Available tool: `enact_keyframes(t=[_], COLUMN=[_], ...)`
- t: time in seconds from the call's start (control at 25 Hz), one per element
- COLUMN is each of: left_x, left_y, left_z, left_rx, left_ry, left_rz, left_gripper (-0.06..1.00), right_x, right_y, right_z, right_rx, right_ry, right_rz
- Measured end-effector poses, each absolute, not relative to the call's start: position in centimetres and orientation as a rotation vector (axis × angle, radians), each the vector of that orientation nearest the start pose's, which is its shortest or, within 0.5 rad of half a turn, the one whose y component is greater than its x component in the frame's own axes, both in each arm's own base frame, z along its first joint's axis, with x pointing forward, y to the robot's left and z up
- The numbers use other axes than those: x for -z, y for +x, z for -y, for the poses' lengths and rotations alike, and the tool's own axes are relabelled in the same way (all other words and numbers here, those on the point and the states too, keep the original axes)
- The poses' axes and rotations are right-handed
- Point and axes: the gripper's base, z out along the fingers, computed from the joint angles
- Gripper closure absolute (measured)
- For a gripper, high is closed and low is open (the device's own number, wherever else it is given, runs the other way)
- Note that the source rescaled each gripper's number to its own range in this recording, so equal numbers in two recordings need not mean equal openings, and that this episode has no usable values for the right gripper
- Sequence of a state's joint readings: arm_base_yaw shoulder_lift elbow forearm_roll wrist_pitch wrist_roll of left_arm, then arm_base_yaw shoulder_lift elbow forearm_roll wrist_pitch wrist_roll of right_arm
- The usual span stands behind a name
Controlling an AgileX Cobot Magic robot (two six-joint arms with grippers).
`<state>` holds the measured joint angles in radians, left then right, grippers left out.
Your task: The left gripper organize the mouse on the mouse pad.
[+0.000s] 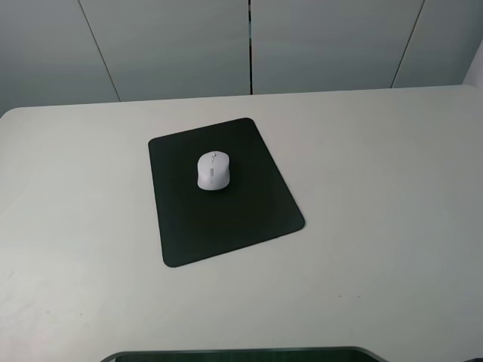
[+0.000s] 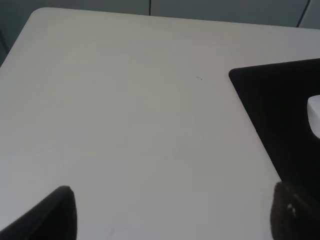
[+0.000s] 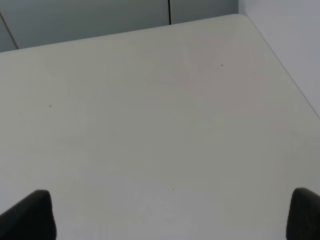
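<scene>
Left hand (image 2: 172, 212) spread over bare table (image 2: 125, 115), unseen from above; only the overhead view shows the whole mouse (image 1: 213, 170) centred on the mouse pad (image 1: 226, 219).

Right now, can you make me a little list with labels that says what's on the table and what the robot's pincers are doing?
table: white, mostly bare
mouse pad: black, flat, lying at a slant on the table
mouse: white, sitting on the pad, toward its far half
left pincer: open, holding nothing, over bare table beside the pad
right pincer: open, holding nothing, over bare table
touching the mouse: neither pincer
</scene>
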<state>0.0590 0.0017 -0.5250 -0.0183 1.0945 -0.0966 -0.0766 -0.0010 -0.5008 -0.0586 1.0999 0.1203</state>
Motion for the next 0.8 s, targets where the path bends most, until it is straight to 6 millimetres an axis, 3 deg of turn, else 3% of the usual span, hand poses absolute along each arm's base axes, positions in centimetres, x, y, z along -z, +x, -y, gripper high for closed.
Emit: enact_keyframes(t=[0.8], left_x=[-27.90], left_y=[-0.71], left_z=[0.34], left_rx=[0.055], left_ry=[-0.137], left_rz=[-2.049], left_gripper=[-0.06], right_x=[-27.45], right_y=[-0.72], right_z=[0.42], right_rx=[0.044], right_ry=[0.209], right_rz=[-2.070])
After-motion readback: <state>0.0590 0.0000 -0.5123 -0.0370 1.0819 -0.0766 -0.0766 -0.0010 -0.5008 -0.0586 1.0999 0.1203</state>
